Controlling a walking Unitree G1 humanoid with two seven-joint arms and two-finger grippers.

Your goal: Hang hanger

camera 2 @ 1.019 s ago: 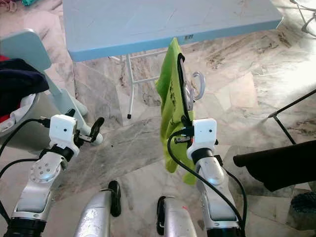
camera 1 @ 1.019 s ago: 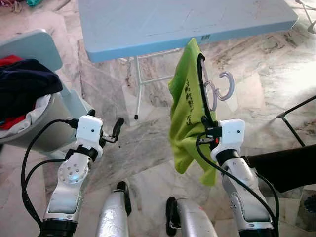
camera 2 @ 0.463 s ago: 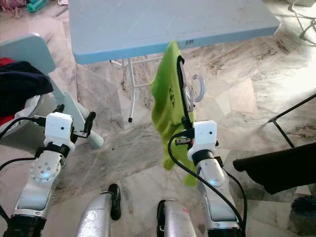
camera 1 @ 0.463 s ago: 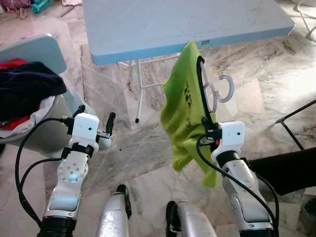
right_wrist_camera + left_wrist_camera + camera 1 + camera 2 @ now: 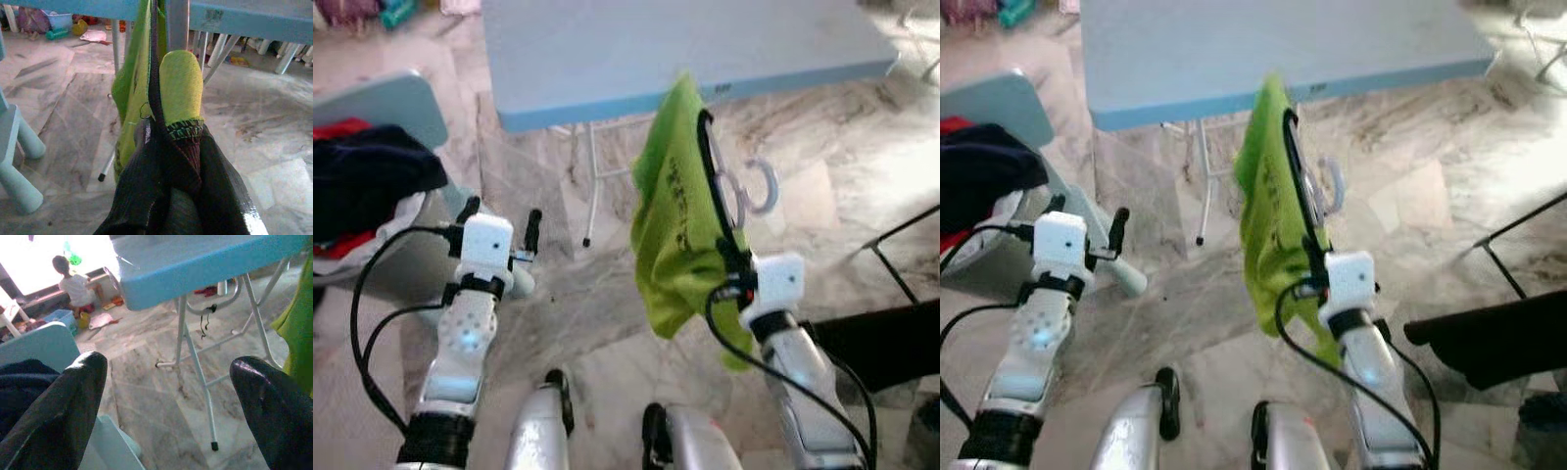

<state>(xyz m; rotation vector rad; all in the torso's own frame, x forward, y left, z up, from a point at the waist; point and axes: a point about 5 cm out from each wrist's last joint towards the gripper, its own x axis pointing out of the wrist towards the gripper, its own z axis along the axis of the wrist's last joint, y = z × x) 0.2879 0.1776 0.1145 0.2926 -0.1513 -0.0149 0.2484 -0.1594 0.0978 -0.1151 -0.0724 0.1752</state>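
The right gripper (image 5: 732, 257) is clamped on the black trim of a green shirt (image 5: 677, 220) on a clear hanger, held up just near of the blue table (image 5: 607, 59). The left gripper (image 5: 501, 217), fingers apart, is raised beside a bin filled with clothes (image 5: 367, 181).

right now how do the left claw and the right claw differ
The left claw is open with nothing between its fingers, while the right claw is shut on the black trim of the green shirt. The left claw sits near the blue chair; the right claw is near the edge of the blue table. Both point forward.
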